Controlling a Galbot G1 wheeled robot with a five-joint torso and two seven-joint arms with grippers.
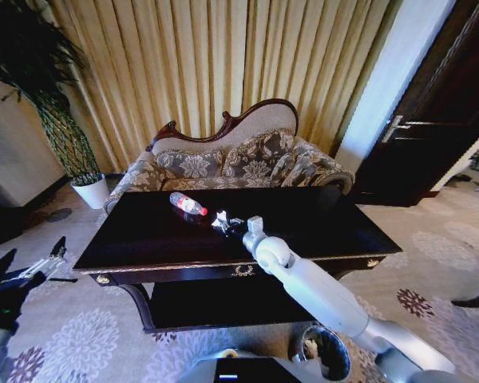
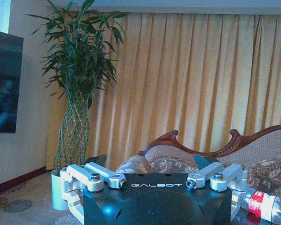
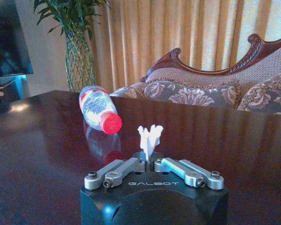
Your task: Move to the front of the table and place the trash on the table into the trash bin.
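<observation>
On the dark glossy table (image 1: 144,239) lies a clear plastic bottle (image 1: 188,204) with a red label and cap, on its side toward the far edge. Over the table's middle my right gripper (image 1: 227,224) is shut on a crumpled white paper scrap (image 1: 220,220). In the right wrist view the scrap (image 3: 150,135) sticks up from the closed right gripper (image 3: 149,158), with the bottle (image 3: 99,108) just beyond it. My left gripper (image 1: 28,259) is held open, above table height, left of the table. The dark trash bin (image 1: 326,355) stands on the floor beneath my right arm, white paper inside.
A carved floral sofa (image 1: 231,159) stands right behind the table. A tall plant in a white pot (image 1: 92,191) is at the back left, and a dark door (image 1: 439,120) at the right. Patterned carpet surrounds the table.
</observation>
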